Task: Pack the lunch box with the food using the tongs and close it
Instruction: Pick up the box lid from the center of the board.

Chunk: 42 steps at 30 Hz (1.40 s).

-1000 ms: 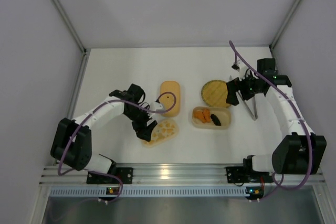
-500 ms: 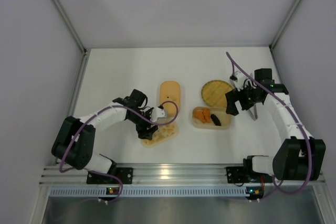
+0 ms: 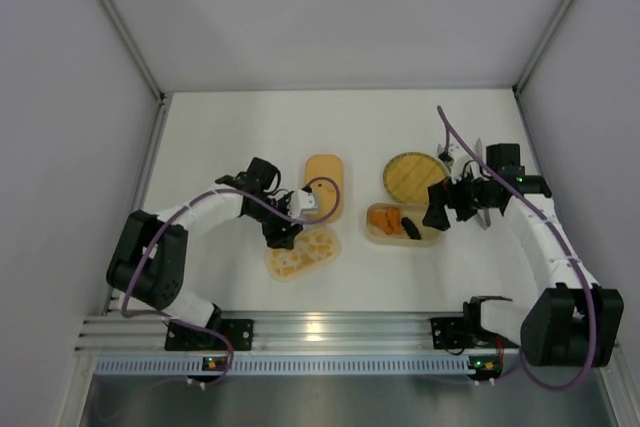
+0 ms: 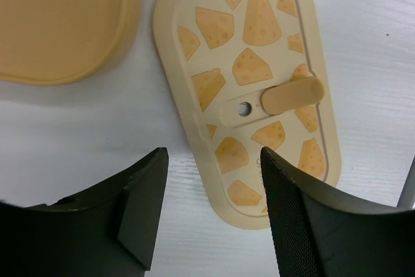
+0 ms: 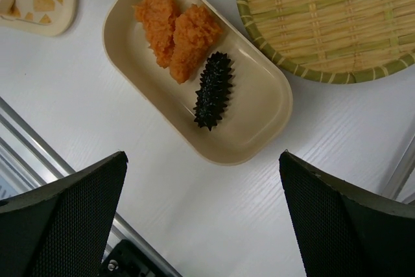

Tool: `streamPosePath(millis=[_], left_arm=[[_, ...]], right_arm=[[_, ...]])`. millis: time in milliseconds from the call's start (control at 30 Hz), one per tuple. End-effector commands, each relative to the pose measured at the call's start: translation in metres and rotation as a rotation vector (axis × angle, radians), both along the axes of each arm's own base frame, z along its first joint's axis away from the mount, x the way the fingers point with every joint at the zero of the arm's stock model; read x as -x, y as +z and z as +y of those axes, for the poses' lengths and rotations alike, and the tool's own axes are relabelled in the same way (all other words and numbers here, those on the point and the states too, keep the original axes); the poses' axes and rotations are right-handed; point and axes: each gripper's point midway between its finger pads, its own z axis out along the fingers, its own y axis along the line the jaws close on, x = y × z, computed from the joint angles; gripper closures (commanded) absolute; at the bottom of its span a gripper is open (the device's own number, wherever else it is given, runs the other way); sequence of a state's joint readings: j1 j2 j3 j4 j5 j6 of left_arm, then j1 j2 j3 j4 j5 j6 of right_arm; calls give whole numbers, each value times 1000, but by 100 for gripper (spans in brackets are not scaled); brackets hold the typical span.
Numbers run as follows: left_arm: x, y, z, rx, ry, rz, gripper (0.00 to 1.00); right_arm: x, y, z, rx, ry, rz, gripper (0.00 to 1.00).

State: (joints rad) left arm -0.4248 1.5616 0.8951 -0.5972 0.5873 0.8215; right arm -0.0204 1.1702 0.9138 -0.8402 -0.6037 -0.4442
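Observation:
The lunch box (image 3: 425, 237) (image 5: 259, 118) is a beige oval tray right of centre. It holds the food: two orange chunks (image 5: 175, 30) and a dark spiky piece (image 5: 213, 90). Its cheese-patterned lid (image 3: 305, 253) (image 4: 249, 76) lies flat to the left. My left gripper (image 3: 283, 234) (image 4: 211, 215) hovers open over the lid's back-left side, holding nothing. Beside the tray's right end, my right gripper (image 3: 440, 209) (image 5: 204, 225) stands wide open and empty. The silver tongs (image 3: 479, 155) lie on the table behind the right wrist, partly hidden.
A round yellow ribbed plate (image 3: 413, 175) (image 5: 324, 17) sits just behind the tray. An orange oval box part (image 3: 323, 185) (image 4: 65, 24) lies behind the lid. The aluminium rail (image 3: 320, 332) runs along the near edge, and grey walls close in both sides.
The left gripper has shifted back toward the lid's back-left side and its jaws have narrowed. The right gripper has come nearer, from the plate's side down to the tray's right end.

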Motion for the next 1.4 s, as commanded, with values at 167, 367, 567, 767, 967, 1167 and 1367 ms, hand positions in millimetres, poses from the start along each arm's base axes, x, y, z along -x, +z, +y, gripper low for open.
streamPosePath(millis=[167,367,567,767,967,1167,1367], left_arm=[[30,44,-16,137,-329,-166,42],[58,27,-20,134,-585,-152,48],[62,10,-28,118,-665,-158,50],[56,0,-36,117,-658,-182,49],[58,-6,-43,106,-684,-187,49],[62,-16,-46,70,-736,-199,50],[61,-16,-47,64,-738,-195,54]], right_arm=[[-16,26,10,-32,46,-154,1],[-19,26,8,-26,25,-161,1],[-16,23,5,-14,6,-162,1],[-17,20,5,-19,-9,-153,1],[-18,19,5,-16,-9,-152,1],[-18,19,4,-16,-14,-149,0],[-17,19,4,-11,-13,-151,1]])
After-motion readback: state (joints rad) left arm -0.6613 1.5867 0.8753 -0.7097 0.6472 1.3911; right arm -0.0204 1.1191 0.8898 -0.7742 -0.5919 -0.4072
